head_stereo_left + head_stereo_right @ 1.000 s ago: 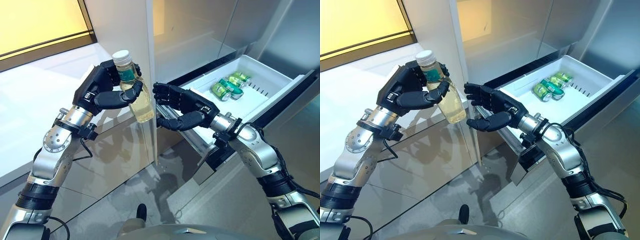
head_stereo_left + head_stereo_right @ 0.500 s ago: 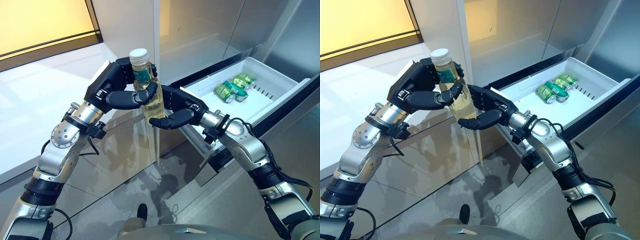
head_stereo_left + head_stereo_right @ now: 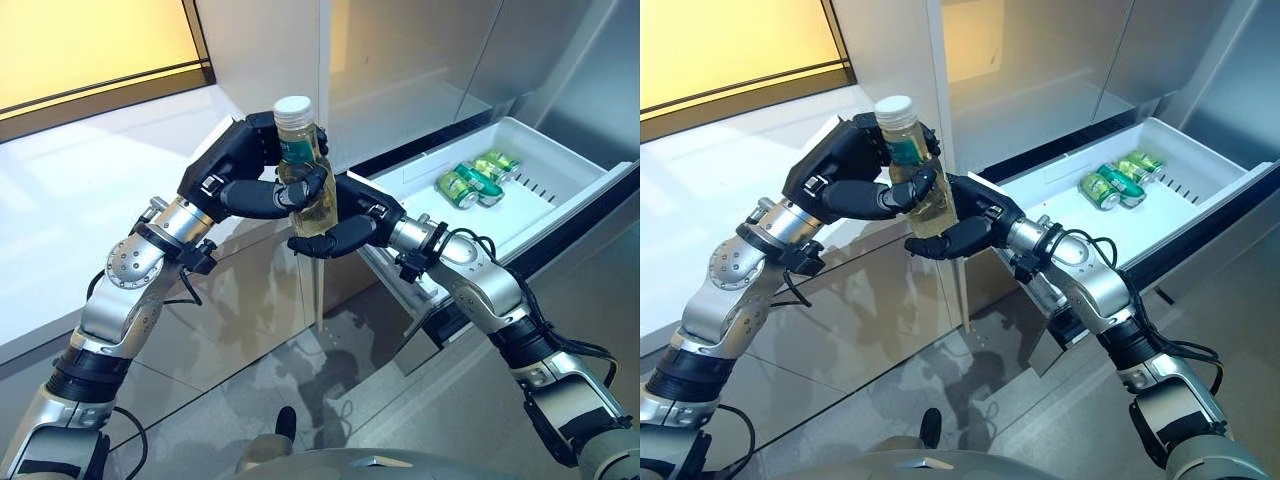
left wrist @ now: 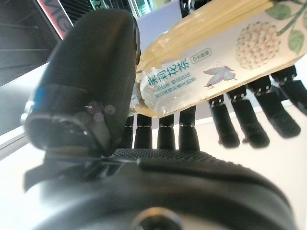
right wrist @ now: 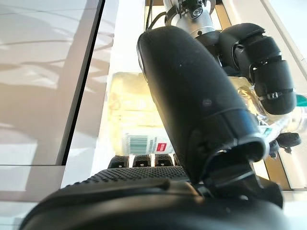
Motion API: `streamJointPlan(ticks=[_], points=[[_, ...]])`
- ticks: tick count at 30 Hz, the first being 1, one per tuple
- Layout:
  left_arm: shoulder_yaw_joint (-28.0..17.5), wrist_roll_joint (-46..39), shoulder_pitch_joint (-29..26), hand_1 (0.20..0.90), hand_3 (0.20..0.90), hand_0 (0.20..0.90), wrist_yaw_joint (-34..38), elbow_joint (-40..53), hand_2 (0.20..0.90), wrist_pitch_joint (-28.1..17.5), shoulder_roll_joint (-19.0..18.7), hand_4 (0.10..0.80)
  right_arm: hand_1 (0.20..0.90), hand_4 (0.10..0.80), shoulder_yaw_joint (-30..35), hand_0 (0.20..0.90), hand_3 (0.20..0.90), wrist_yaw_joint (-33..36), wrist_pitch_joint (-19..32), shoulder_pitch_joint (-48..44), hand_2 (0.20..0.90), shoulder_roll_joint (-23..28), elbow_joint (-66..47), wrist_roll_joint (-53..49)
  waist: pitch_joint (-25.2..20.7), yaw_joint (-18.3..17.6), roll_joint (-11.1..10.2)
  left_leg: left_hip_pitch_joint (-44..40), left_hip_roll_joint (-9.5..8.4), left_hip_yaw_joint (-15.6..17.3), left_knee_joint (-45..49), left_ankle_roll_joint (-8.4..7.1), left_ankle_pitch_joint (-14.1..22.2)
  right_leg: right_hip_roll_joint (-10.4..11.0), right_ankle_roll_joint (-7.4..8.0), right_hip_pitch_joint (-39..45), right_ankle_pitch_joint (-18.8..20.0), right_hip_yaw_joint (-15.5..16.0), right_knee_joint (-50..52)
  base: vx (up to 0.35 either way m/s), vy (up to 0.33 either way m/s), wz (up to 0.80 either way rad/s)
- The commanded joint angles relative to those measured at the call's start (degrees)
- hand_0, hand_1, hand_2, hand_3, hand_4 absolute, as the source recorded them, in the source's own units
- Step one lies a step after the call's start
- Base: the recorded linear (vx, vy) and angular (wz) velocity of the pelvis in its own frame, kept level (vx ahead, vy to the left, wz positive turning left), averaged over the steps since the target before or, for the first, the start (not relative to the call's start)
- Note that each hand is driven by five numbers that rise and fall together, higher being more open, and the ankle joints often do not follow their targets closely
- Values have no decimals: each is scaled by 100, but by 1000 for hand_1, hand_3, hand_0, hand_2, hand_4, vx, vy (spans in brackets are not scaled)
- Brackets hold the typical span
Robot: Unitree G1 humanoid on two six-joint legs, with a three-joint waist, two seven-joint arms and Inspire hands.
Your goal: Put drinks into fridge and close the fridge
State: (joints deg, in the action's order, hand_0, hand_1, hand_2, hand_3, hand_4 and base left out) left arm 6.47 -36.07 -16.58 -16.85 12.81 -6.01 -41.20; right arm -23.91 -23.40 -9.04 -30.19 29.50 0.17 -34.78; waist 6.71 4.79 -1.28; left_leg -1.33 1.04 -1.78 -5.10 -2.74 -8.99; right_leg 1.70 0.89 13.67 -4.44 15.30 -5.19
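A clear bottle (image 3: 306,196) of yellow drink with a white cap stands upright in my left hand (image 3: 235,175), in front of the fridge door's edge. The left fingers and thumb are curled round its upper half; the label shows in the left wrist view (image 4: 216,52). My right hand (image 3: 365,215) is at the bottle's lower half, with straight fingers behind it and the thumb in front of the base. The bottle lies between that thumb and fingers in the right wrist view (image 5: 127,115). The fridge's white drawer (image 3: 545,215) is pulled out at the right.
Green cans (image 3: 470,180) lie in the far part of the drawer. The tall fridge door edge (image 3: 322,60) rises just behind the bottle. A white counter (image 3: 70,190) runs along the left. The floor below is glossy grey.
My left hand has carried the bottle to the right. My right hand, apart from the bottle a second ago, has come in round its lower half.
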Motion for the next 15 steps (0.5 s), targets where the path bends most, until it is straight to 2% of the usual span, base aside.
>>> streamJointPlan(ticks=[1,5,7,8,15], points=[[-64,-644,-1162,300,200,300,-29,512,300,-548,185,100,900,800,-12,900,900,130,479,-1038,900,-320,69,-328,-688,9,-43,-640,-315,46,10,245,1206,143,315,-502,350,-347,48,0,0,0],[-41,-680,-1132,300,200,300,-89,499,300,-505,206,100,900,800,-54,900,900,169,507,-1104,900,-336,58,-320,-696,20,-40,-644,-310,48,10,245,1205,145,315,-497,350,-346,47,0,0,0],[-43,-720,-1117,300,200,300,-156,474,300,-489,210,100,646,504,-56,646,604,174,552,-1130,646,-347,68,-324,-698,26,-41,-642,-305,56,10,245,1202,144,314,-497,351,-345,46,0,0,0],[-31,-720,-1110,300,200,300,-167,471,300,-487,223,100,300,100,-48,300,200,173,549,-1139,300,-352,60,-298,-699,24,-41,-643,-304,55,10,246,1201,145,312,-501,354,-344,47,0,0,0],[-18,-724,-1081,300,200,300,-239,473,300,-413,274,100,300,100,-47,300,200,276,573,-1181,300,-387,33,-333,-699,27,-40,-644,-300,51,10,249,1198,140,307,-497,358,-352,42,0,0,0]])
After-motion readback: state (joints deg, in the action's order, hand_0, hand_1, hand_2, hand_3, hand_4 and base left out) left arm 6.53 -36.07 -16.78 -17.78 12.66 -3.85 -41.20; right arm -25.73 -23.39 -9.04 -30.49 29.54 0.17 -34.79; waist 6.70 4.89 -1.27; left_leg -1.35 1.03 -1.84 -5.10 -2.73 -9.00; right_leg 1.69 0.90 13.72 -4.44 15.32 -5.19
